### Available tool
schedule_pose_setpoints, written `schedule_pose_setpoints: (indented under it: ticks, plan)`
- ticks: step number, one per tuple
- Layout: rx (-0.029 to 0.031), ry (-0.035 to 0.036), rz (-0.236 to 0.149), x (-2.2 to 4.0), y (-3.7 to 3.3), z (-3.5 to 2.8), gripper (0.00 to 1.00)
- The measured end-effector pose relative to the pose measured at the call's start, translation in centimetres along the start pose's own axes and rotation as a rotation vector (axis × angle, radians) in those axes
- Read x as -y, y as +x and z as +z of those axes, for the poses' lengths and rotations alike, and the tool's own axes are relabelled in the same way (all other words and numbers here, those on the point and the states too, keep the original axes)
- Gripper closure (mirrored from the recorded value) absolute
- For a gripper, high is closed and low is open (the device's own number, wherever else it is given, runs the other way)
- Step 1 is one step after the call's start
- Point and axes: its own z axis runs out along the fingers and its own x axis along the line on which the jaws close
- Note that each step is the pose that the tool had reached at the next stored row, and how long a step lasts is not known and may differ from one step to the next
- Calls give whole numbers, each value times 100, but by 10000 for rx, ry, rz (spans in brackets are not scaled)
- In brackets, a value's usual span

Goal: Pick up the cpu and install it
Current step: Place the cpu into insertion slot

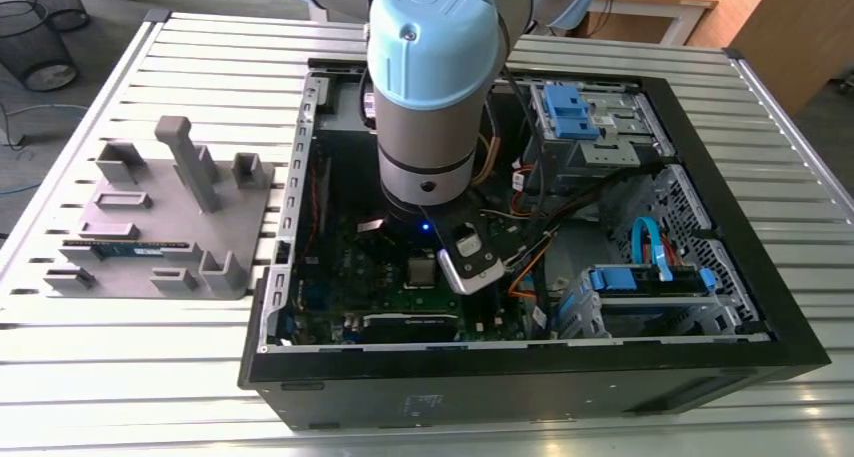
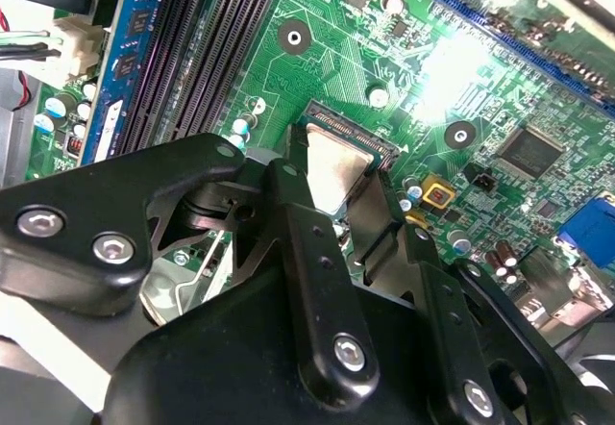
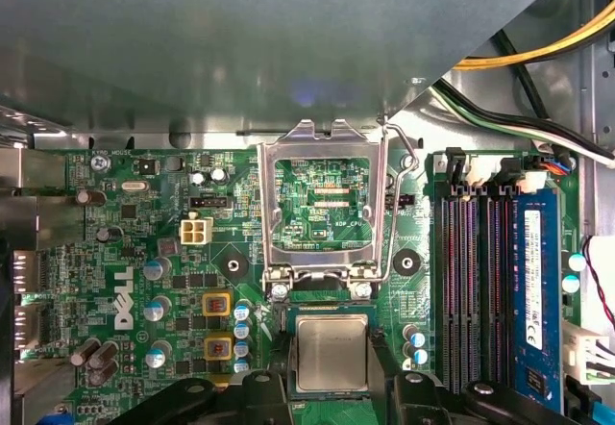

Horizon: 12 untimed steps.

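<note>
The cpu (image 3: 332,351) is a small square chip with a silvery top. It lies flat between my gripper's (image 3: 332,372) two black fingers (image 3: 378,358), which press on two opposite edges. It is over the motherboard's socket, just beside the hinge of the metal socket frame (image 3: 322,204), which is swung open. In the second wrist view the cpu (image 2: 336,167) shows between the fingers (image 2: 300,228), close above the green board. In the exterior view the arm reaches down into the open computer case (image 1: 534,362), with the cpu (image 1: 422,270) low over the board.
Memory slots (image 3: 480,281) with a blue stick run beside the socket. Yellow and black cables (image 3: 538,55) hang near the case wall. Drive cages with blue latches (image 1: 654,282) fill the case's right side. A grey holder (image 1: 160,217) stands on the slatted table at the exterior view's left.
</note>
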Motion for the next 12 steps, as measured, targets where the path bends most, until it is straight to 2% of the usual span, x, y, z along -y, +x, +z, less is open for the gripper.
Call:
schedule_pose_setpoints:
  ticks: [12]
  plan:
    - [0, -11, 41, -4, 0, 0, 56]
